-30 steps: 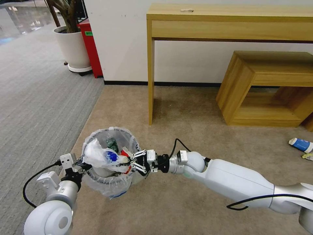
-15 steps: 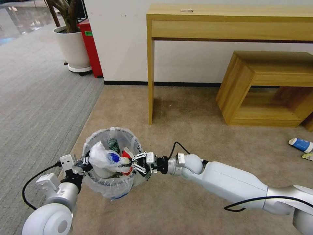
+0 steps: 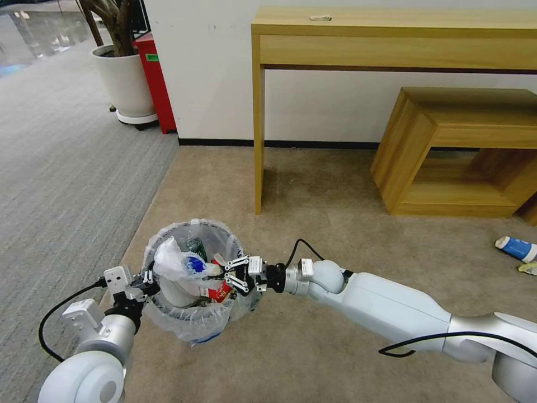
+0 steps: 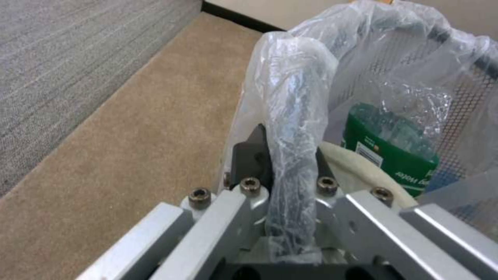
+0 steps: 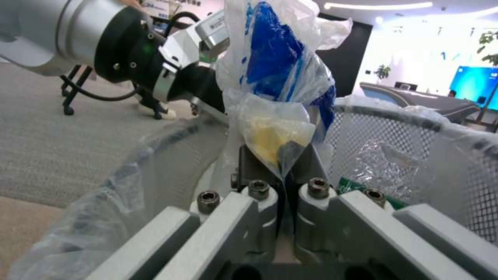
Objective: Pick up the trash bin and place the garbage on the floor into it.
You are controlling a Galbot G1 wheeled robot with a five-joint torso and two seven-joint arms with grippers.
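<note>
Over the beige carpet, near the leg of the long wooden desk (image 3: 391, 39): the small round black mesh trash bin (image 3: 193, 322) with its clear wrinkly liner, held up by the rim. Left gripper (image 4: 283, 155) clamped tight on the liner-covered rim at the near-left side. Right gripper (image 5: 280, 163) pinched closed on a crumpled clear plastic bag with blue print and something pale yellow inside (image 5: 275, 77), poised above the bin's mouth, not yet let go.

Inside the bin already: 1 clear bottle with a green label (image 4: 391, 153), 1 red-and-white packet (image 3: 215, 290), some pale cream material beside the bottle.

Left on the floor at the far right: 1 blue-and-white cup (image 3: 516, 248) lying on its side, plus 1 small scrap (image 3: 528, 268) just beside it, too small to identify.

Risks, as judged: bag snagging on the fingers on release; or catching the rim and spilling outside; thin liner slipping under the left grip, tilting the bin.
</note>
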